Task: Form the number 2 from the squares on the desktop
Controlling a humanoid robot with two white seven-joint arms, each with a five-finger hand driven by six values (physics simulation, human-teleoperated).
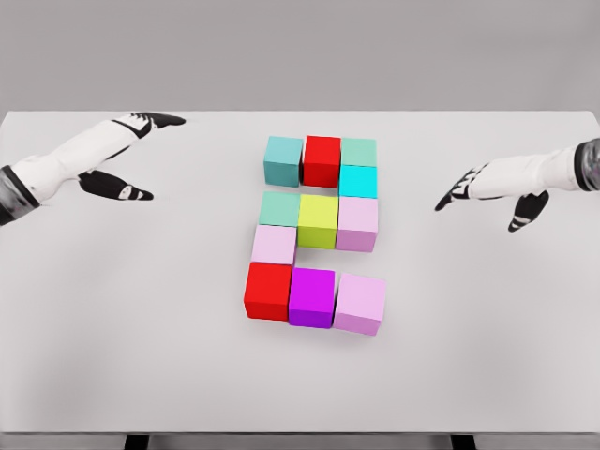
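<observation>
Several coloured cubes lie together mid-table in the shape of a 2. Its top row is a teal cube (282,158), a red cube (322,160) and a green cube (359,152), with a cyan cube (358,181) below the green one. The middle row holds a mint cube (279,208), a yellow-green cube (319,220) and a pale pink cube (358,223). A light pink cube (274,245) links down to a red cube (268,291), a magenta cube (312,297) and a pink cube (361,304). My left hand (131,155) hovers open at far left, my right hand (489,192) open at far right; neither touches a cube.
The white table (141,319) spans the view, with its front edge near the bottom of the picture. A grey wall stands behind it.
</observation>
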